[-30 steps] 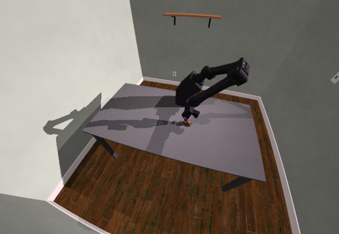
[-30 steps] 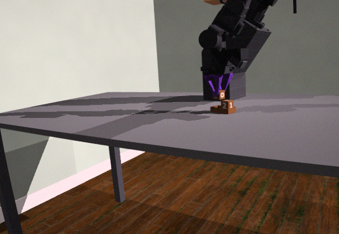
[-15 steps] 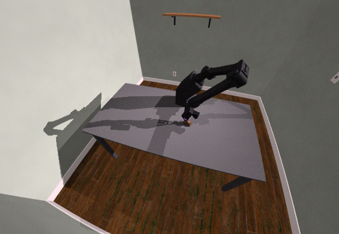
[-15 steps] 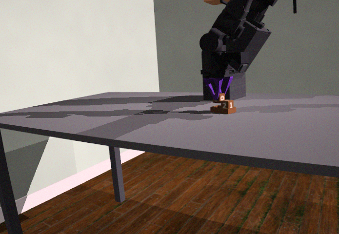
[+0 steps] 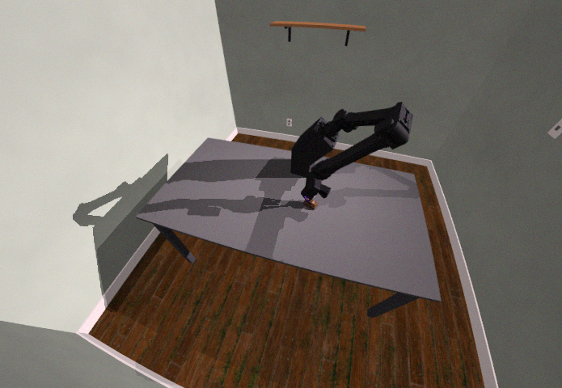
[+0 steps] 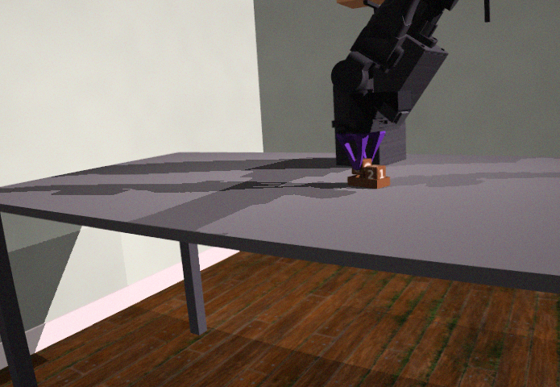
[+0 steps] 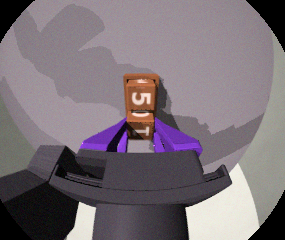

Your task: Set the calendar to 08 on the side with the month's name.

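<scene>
Black arm bent over a small brown thing on a grey table

The arm [image 5: 359, 137] folds at its elbow by the far wall and reaches down, its gripper [image 5: 309, 199] right at a small brown block [image 5: 311, 204] near the middle of the table [image 5: 373, 246]. Its shadow falls on the left wall. A wooden shelf [image 5: 318, 25] hangs on the far wall.

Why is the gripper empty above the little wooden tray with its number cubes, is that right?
Not empty. The gripper is shut on a cube, as the wrist view shows with a 5 on the other cube just beyond it. It is indeed above the tray.
</scene>
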`<state>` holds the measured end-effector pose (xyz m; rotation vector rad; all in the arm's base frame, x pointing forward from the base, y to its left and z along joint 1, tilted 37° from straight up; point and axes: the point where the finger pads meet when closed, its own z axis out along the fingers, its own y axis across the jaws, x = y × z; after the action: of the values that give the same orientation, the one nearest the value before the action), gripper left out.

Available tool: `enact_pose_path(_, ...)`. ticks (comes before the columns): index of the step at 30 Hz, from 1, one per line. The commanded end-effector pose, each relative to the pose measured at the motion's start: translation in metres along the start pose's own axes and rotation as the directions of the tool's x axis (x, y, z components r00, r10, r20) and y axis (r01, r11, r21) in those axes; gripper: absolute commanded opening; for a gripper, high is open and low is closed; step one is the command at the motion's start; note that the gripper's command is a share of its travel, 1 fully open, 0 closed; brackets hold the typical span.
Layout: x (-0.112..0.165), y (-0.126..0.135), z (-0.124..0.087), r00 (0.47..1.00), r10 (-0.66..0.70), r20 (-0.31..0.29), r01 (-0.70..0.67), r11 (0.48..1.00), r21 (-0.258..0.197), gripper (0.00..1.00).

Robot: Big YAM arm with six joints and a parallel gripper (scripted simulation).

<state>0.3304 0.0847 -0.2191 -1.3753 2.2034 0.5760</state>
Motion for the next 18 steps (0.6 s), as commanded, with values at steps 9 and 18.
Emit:
enact_pose_path(9, -0.0050, -0.0048, 0.0021, 1.000, -0.006, 0.005, 0.006, 1.000, 0.009, 0.26)
enact_pose_path(18, -0.0050, -0.0048, 0.0021, 1.000, -0.006, 0.005, 0.006, 1.000, 0.009, 0.26)
